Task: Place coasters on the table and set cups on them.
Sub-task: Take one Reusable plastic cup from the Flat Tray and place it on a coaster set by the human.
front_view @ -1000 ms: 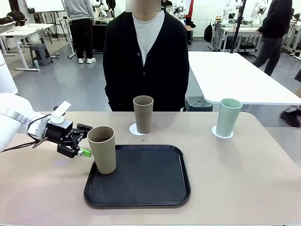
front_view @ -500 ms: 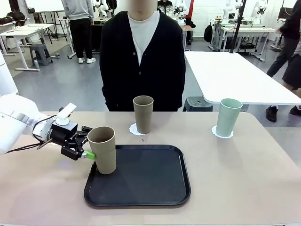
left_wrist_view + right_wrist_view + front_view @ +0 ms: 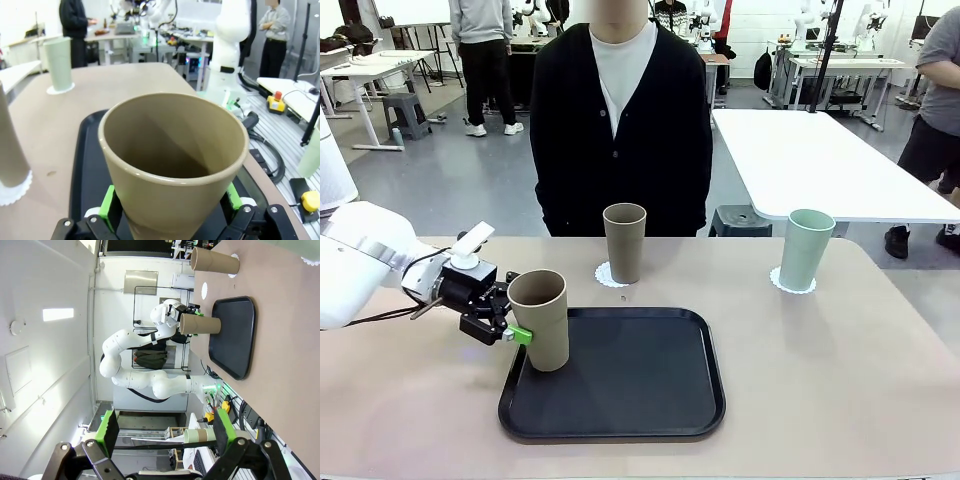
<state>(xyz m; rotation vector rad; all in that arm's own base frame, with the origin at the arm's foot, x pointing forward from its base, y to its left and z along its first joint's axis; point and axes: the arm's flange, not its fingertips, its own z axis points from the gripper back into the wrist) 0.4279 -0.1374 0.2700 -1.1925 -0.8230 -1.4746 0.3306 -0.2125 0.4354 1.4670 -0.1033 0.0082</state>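
Cup (image 3: 539, 320), flanked at its middle by the left claw's (image 3: 510, 328) spread fingers, should be gripped squarely, kept upright.

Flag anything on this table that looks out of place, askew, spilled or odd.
Nothing is spilled or damaged. The tan cup sits off-centre on its doily, which sticks out on one side. The other tan cup is between the left gripper's pads at the black tray's edge. The mint cup stands upright on its doily.
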